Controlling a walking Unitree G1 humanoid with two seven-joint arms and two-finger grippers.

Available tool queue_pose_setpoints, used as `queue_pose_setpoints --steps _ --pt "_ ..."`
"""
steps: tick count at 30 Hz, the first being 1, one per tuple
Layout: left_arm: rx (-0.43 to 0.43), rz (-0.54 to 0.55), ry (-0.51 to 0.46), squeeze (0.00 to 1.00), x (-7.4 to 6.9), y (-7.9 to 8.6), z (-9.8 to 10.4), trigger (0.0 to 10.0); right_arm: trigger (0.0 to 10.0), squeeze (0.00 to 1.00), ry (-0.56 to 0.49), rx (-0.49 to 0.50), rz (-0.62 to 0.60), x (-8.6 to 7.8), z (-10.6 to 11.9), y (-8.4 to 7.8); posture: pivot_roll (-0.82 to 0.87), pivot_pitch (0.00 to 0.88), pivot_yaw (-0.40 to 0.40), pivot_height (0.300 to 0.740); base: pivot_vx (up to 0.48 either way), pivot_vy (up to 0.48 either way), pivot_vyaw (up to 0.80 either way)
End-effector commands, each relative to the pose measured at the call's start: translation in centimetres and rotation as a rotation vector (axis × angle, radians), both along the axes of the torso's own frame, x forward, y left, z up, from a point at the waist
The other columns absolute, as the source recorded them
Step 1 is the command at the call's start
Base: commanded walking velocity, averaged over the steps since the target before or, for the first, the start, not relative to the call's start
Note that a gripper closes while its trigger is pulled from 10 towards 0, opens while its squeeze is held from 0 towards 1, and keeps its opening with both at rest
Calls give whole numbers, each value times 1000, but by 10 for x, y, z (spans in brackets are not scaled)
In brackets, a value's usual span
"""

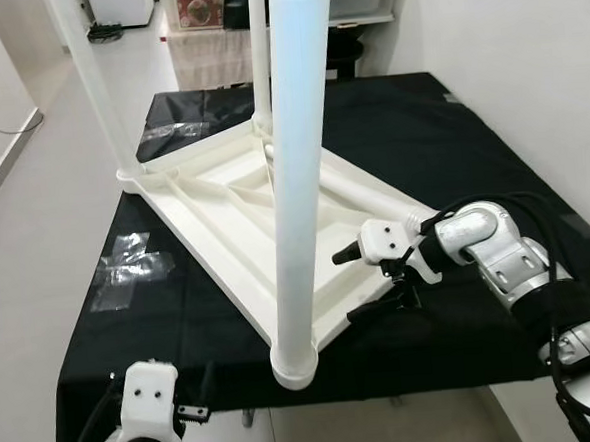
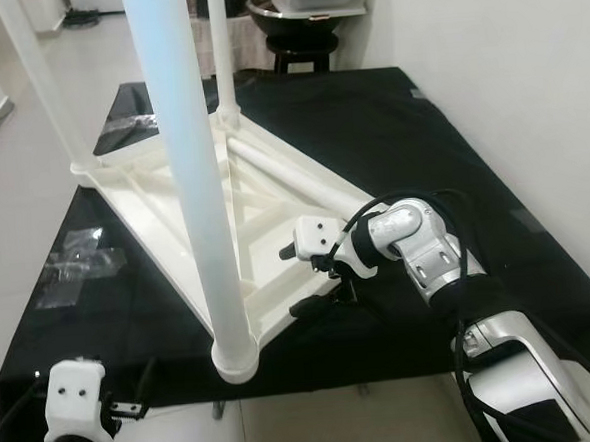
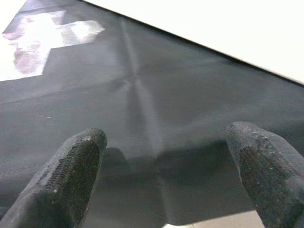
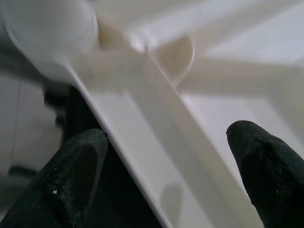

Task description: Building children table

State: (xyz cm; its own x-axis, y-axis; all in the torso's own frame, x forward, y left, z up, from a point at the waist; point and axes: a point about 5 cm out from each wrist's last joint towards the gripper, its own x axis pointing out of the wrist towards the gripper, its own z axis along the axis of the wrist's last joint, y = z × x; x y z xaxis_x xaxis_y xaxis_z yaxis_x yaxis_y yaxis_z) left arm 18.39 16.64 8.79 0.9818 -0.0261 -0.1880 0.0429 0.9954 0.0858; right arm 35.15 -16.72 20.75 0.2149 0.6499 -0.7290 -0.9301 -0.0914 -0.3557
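Right gripper (image 1: 371,281) reaches in at the near right edge of the upturned white tabletop (image 1: 224,200), its two black fingers spread apart with that edge between them, not yet closed. From the left eye view, the tabletop lies underside-up on the black-covered work table (image 1: 450,131); three legs stand fitted at its corners, the nearest leg (image 1: 300,171) rising right before the camera, and one loose leg (image 1: 373,188) lies along the right side. Left gripper (image 1: 191,403) hangs low at the near table edge.

In the right eye view the same loose leg (image 2: 292,176) rests against the frame.

Left wrist view: fingertips (image 3: 66,175) spread over black cloth, holding nothing.

Right wrist view: fingertips (image 4: 76,171) straddle a white rib near a corner socket.

The risk, as I judge it: closing and pulling on the rim could tilt the tabletop, tipping the standing legs or rolling the loose one away.
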Motion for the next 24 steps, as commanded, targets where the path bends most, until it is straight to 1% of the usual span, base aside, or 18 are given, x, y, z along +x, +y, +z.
queue_pose_setpoints --steps 1,2,3,4,5,6,11,12,13,16,17,18,19,20,21,22,23,24 --pt "9 -29 11 0 -3 -4 -2 10000 10000 0 13 -48 18 0 -5 0 86 134 -43 740 0 0 0" --pt "13 -66 16 0 -8 -9 -2 10000 10000 0 63 -136 54 0 -6 -5 89 136 -45 740 0 0 0" --pt "12 -71 20 0 -10 -10 -2 10000 10000 0 83 -175 72 -1 -6 -8 90 140 -49 740 0 0 0" --pt "12 -71 20 0 -10 -10 -2 10000 10000 0 83 -175 72 -1 -6 -8 90 140 -49 740 0 0 0" --pt "8 -72 24 0 -12 -10 -2 10000 10000 0 130 -223 107 -2 -6 -10 89 145 -52 740 0 0 0" --pt "8 -73 26 0 -13 -11 -2 10000 10000 0 150 -234 122 -2 -5 -11 90 146 -53 740 0 0 0" --pt "8 -73 26 0 -13 -11 -2 10000 10000 0 165 -238 135 -2 -4 -11 90 146 -53 740 0 0 0" --pt "11 -76 26 0 -14 -12 -2 10000 10000 0 140 -268 129 1 -7 -9 91 154 -55 740 0 0 0" --pt "11 -76 26 0 -14 -12 -2 10000 10000 0 140 -268 129 1 -7 -9 91 154 -55 740 0 0 0" --pt "16 -80 27 0 -15 -13 -1 10000 10000 0 18 -295 85 12 -21 8 95 160 -56 740 0 0 0" --pt "16 -79 26 0 -15 -13 -1 10000 9804 0 -9 -289 83 14 -25 13 95 160 -56 740 0 0 0" --pt "16 -79 26 0 -15 -13 -1 10000 9804 0 -9 -289 83 14 -25 13 95 160 -56 740 0 0 0" --pt "16 -78 26 0 -16 -13 -1 10000 7020 0 -19 -283 85 14 -28 18 95 164 -57 740 0 0 0" --pt "15 -77 26 0 -16 -14 0 10000 4667 0 -26 -288 93 14 -30 20 95 164 -57 740 0 0 0" --pt "15 -77 26 0 -16 -14 0 10000 4667 0 -26 -288 93 14 -30 20 95 164 -57 740 0 0 0" --pt "15 -78 26 0 -16 -14 0 10000 2824 0 -31 -312 110 13 -34 22 94 167 -57 740 0 0 0" --pt "15 -78 26 0 -16 -14 0 10000 0 0 -34 -336 130 12 -37 25 94 167 -57 740 0 0 0" --pt "15 -78 26 0 -16 -14 0 10000 0 0 -34 -336 130 12 -37 25 94 167 -57 740 0 0 0"
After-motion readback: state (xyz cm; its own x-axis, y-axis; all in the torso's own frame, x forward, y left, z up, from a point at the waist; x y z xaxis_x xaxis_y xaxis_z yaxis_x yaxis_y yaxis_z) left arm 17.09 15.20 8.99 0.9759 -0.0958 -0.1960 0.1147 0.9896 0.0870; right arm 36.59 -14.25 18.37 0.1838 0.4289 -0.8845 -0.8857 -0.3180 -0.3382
